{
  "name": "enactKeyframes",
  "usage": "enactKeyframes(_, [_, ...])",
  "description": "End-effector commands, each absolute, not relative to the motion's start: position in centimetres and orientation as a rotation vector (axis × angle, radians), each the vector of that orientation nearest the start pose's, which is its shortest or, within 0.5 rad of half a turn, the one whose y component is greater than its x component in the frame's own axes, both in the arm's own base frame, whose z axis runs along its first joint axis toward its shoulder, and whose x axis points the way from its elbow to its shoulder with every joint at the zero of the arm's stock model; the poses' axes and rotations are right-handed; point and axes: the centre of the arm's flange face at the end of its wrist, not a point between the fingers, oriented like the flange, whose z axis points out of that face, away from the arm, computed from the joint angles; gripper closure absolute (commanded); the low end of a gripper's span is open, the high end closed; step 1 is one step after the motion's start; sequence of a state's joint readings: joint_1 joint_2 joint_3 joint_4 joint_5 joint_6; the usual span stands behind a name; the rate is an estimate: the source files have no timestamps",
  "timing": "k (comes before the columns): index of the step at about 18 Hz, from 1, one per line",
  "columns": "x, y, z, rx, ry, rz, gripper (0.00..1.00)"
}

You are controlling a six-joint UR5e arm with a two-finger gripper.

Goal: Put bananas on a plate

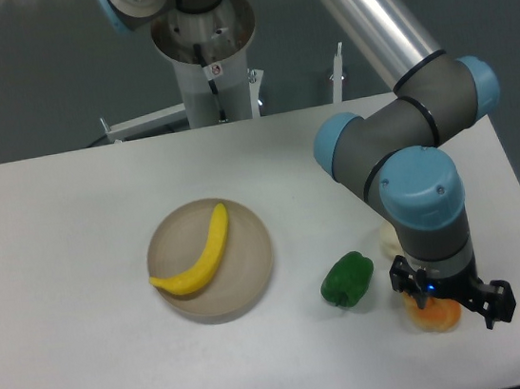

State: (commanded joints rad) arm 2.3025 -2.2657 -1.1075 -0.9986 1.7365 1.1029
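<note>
A single bright-yellow banana (201, 254) lies curved across the round beige-grey plate (248, 278) left of the table's centre. Nothing holds it. My gripper (444, 303) is far to the right of the plate, near the table's front right edge, pointing down at a slant. Its black fingers (496, 299) stand apart well above a lumpy orange fruit (436, 314), and the wrist hides the top of that fruit. The jaws look open high above it, without a visible grip.
A green bell pepper (348, 279) sits between the plate and the orange fruit. A pale round object (389, 234) peeks out behind the wrist. The robot's base column (208, 57) stands at the table's back edge. The right table edge runs close to the gripper.
</note>
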Motion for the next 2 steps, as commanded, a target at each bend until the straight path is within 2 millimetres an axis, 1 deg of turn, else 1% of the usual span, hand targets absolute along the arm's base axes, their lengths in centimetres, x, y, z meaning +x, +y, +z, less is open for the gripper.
enactKeyframes(2, [-43.43, 65.85, 34.20, -2.967, 0.513, 0.567, 0.00])
